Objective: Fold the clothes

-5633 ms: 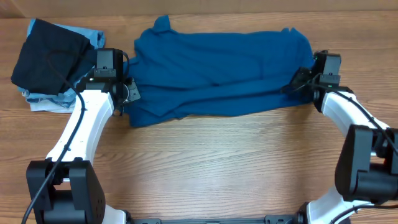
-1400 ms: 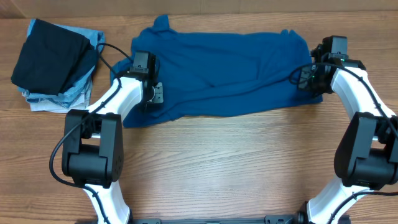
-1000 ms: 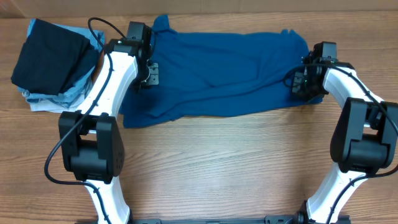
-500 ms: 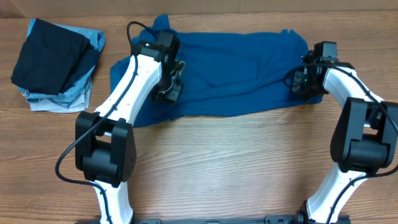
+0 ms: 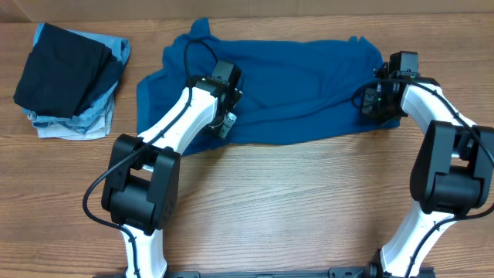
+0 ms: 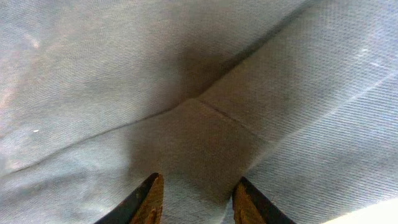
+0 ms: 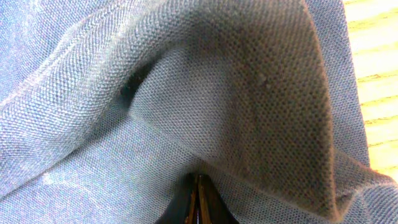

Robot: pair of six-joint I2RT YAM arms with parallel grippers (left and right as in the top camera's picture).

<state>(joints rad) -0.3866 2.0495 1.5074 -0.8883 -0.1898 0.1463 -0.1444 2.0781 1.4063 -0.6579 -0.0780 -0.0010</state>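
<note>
**Blue T-shirt spread along the far edge, a gripper at each end**

Seen from above, the blue T-shirt (image 5: 293, 85) lies spread sideways across the 12 o'clock part of the wooden table (image 5: 309, 201). It runs from about 11 o'clock to 2 o'clock. The cloth is rumpled, with long creases along its width. A small bump of fabric sticks out at its far edge near 11 o'clock. Its near edge at the left end sags toward the table's middle.

The left gripper (image 5: 225, 123) reaches over the left part of the shirt, just toward 11 o'clock from the table's centre. It sits above the shirt's near edge. In the wrist view its two fingers (image 6: 151, 198) stand apart, pointing down at flat cloth. A crease and a seam meet just ahead of them. No fold is caught between them.

The right gripper (image 5: 373, 101) sits at the shirt's right end, around 2 o'clock. In its wrist view the fingertips (image 7: 193, 198) are pressed together, and a raised fold of the shirt's fabric comes out from where they meet. It is clamped on the shirt. Bare wood shows at that view's right edge.

At 10 o'clock, well apart from the shirt, a folded black garment (image 5: 62, 69) lies on top of a small pile of pale blue garments (image 5: 73, 125).
</note>
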